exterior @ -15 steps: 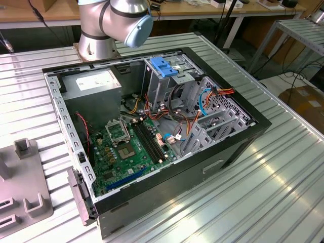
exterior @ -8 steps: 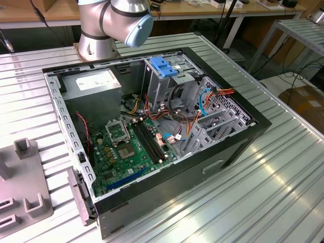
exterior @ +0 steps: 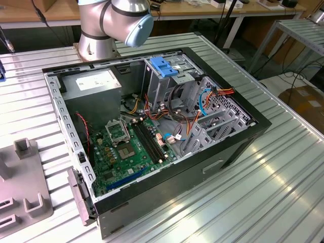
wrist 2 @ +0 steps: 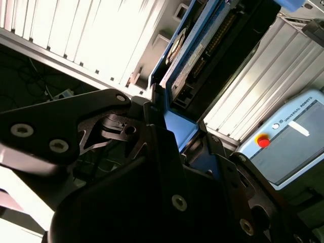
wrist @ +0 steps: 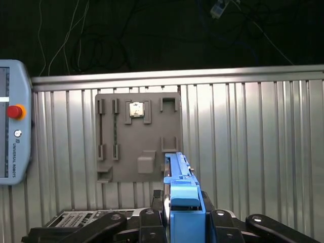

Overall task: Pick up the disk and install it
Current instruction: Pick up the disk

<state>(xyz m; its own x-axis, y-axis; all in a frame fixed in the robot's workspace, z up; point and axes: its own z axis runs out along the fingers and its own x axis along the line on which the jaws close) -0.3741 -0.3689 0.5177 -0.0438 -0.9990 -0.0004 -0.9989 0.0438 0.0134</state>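
Overhead light is glaring off the ribbed table (exterior: pixel 283 172) toward four o'clock in the exterior view; in the second wrist view the table (wrist 2: pixel 91 35) is washing out white, the gripper (wrist 2: pixel 179 126) sitting in shadow.

Edge cuts pendant (wrist: pixel 14 152) off; gripper (wrist: pixel 186 216) hides pt of disk (wrist: pixel 181 190)

Open computer case (exterior: pixel 167 195) with green motherboard (exterior: pixel 129 152) on ribbed metal table (exterior: pixel 263 192), grey fixture plate (exterior: pixel 20 195) near it

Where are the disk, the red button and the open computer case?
the disk (wrist: pixel 183 200): first wrist view, on its light-blue bracket edge.
red button (wrist: pixel 15 111): first wrist view, on its cap.
computer case (exterior: pixel 162 190): exterior view, on its black side wall.
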